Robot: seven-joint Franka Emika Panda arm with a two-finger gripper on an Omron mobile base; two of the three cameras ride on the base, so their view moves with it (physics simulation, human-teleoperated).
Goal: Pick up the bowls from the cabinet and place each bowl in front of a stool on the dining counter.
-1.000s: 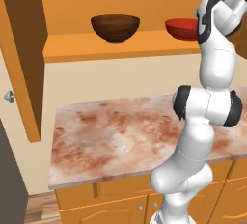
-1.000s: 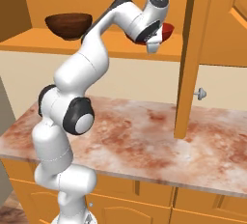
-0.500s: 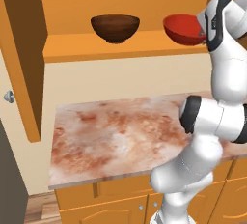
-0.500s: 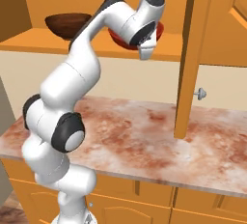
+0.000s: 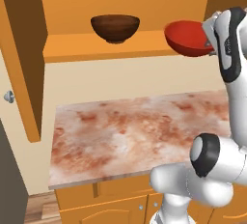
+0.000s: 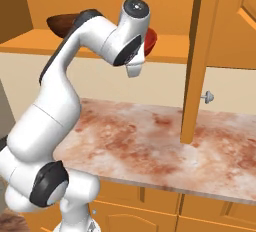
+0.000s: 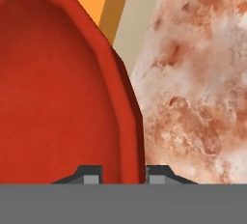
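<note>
The glossy red bowl point(image 5: 185, 37) hangs tilted in the air just in front of the cabinet shelf point(image 5: 96, 47), above the marble worktop. My gripper point(image 5: 208, 35) is shut on its right rim. In the hand view the red bowl point(image 7: 58, 88) is large on the left, and its rim runs down between the tips of my gripper point(image 7: 124, 175). From the right, a sliver of the red bowl point(image 6: 151, 38) shows behind the hand. The dark brown wood-grained bowl point(image 5: 116, 27) stands upright on the shelf, to the left of the red one. The dining counter is out of view.
Below the cabinet lies a wall counter with a mottled pink marble top point(image 5: 135, 131) and arched-panel doors. The cabinet's left door point(image 5: 24, 63) stands open with its knob point(image 5: 8, 96) outward. The right door point(image 6: 195, 61) hangs open close beside my arm.
The red bowl has come off the shelf and moved outward toward the base in my shut gripper. The arm has folded back and its elbow has dropped. The brown bowl has stayed put.
</note>
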